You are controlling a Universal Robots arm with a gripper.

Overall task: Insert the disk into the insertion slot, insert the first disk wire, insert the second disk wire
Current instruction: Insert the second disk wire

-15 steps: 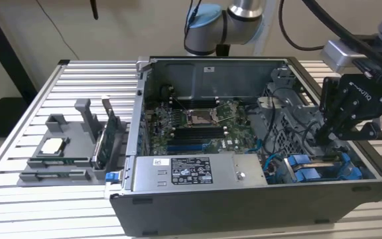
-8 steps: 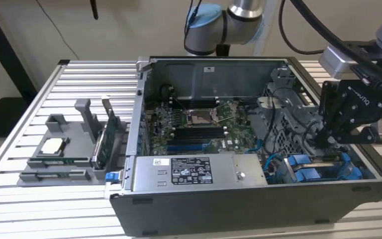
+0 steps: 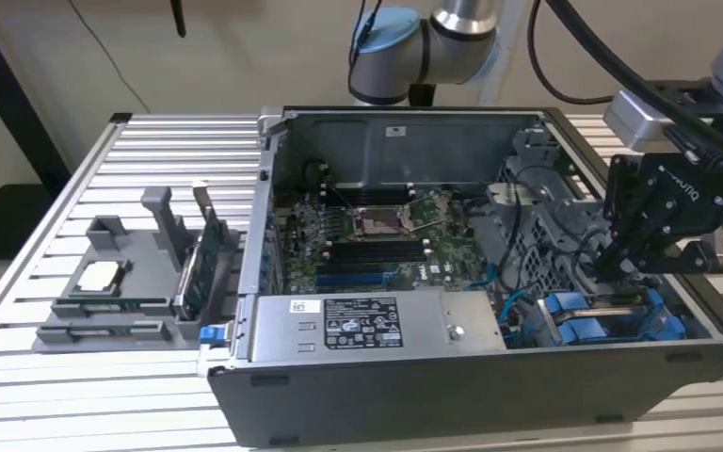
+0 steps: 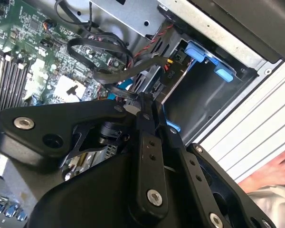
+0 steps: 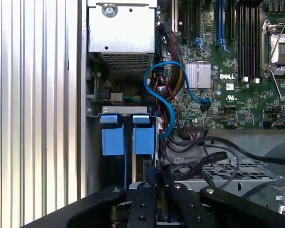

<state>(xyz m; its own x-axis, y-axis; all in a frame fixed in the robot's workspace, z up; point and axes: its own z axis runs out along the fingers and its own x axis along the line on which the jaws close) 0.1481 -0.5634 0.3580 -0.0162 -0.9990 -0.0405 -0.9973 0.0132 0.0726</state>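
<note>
Black gripper (image 3: 621, 271) above insertion slot (image 3: 613, 320)

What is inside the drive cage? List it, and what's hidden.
Two blue plastic fittings sit side by side in the drive cage, a narrow gap between them. The gripper covers the cage's other end, so that part is hidden.

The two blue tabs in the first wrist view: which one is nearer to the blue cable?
The tab on the motherboard side; the blue cable curves down just beside it. The other tab sits toward the ribbed table.
</note>
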